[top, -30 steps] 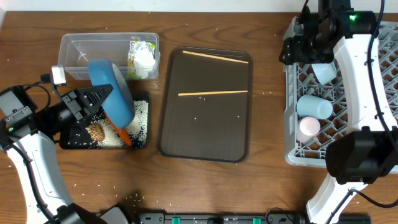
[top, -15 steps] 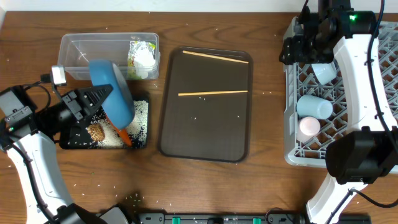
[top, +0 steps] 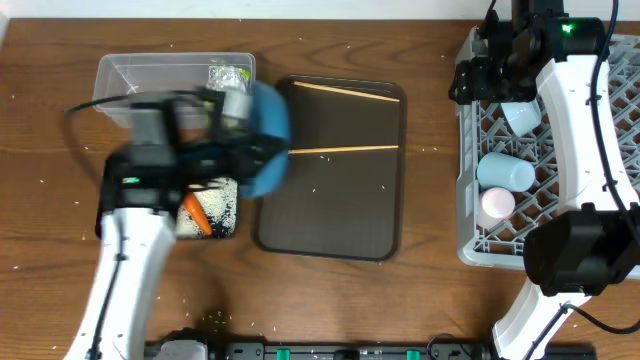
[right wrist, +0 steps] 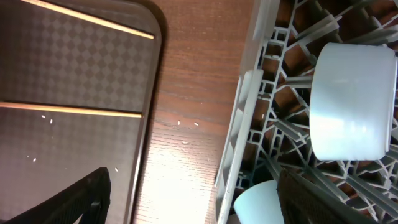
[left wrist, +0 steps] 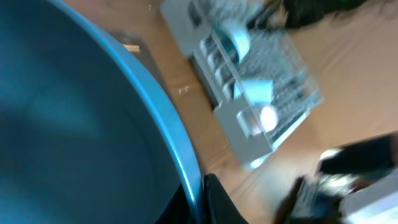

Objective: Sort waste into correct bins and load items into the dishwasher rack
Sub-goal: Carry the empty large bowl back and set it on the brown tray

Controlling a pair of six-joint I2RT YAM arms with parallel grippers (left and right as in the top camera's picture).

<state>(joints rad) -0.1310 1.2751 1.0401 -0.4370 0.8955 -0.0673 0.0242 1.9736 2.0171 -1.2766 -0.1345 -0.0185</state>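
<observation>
left jaws: the left gripper is clamped on the rim of the large blue bowl; the rim runs between the two fingers in the wrist view.
bowl position: tilted on edge and off the counter, over the left rim of the brown serving tray; the arm and bowl are blurred in the overhead view.
right jaws: the right gripper is spread wide with nothing between the fingers, above the left wall of the dishwasher rack.
black tray: holds loose white rice and an orange carrot; its left part is hidden by the arm.
clear tub: beyond the black tray; a white tissue and a yellow-green wrapper lie at its right end.
serving tray contents: two chopsticks, one across the middle, one near the far edge, well apart.
rack contents: pinkish-white cup nearest, light blue cup just beyond it, small light blue bowl farthest.
</observation>
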